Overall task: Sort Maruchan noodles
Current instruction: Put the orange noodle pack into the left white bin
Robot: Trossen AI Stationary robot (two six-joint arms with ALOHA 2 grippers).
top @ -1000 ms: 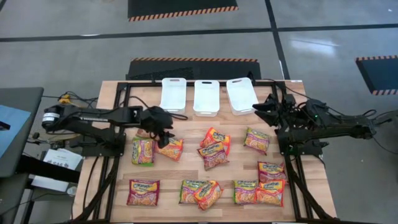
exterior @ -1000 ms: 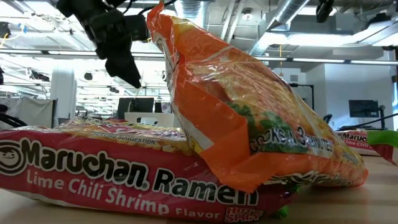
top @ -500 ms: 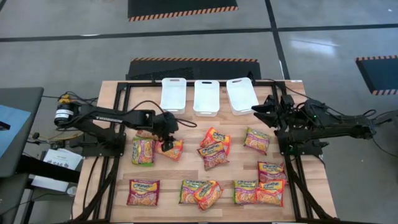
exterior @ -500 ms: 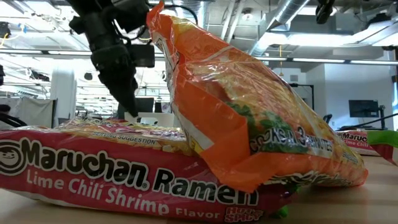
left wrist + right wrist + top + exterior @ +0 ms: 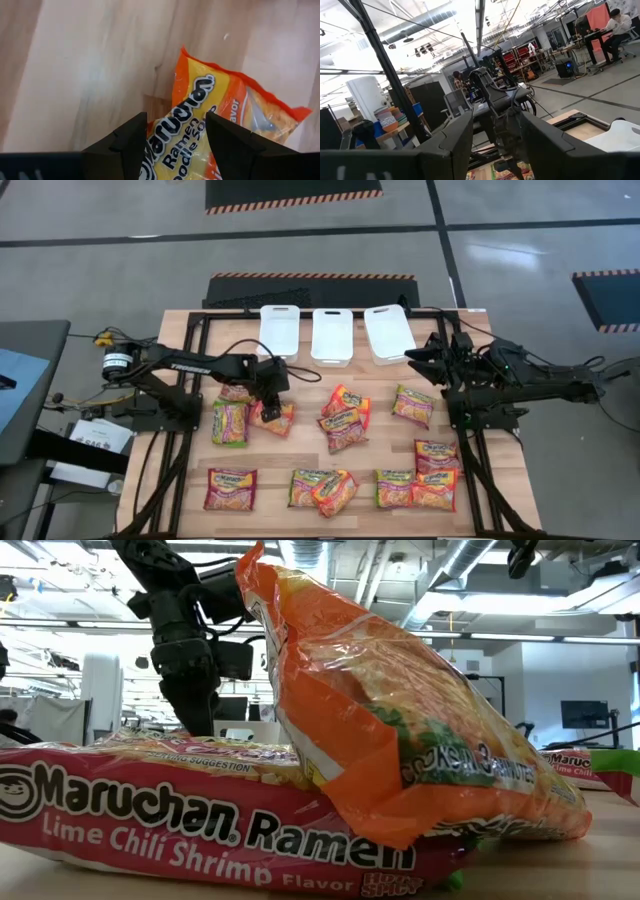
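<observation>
Three white bins (image 5: 331, 335) hold nothing, packets (image 5: 343, 430) lie on the worktop (image 5: 280, 455), left hand (image 5: 268, 408) half open over one, right hand (image 5: 415, 360) half open.

Front pkt (image 5: 200, 830): "Maruchan Ramen Lime Chili Shrimp Flavor".

Grey concrete floor (image 5: 120, 270) with hazard-striped black mats (image 5: 292, 192).

Two black jointed arms trail black cables; the left arm (image 5: 190, 365) bears white lettering, each hand's fingers (image 5: 125, 142) angular, matte.
</observation>
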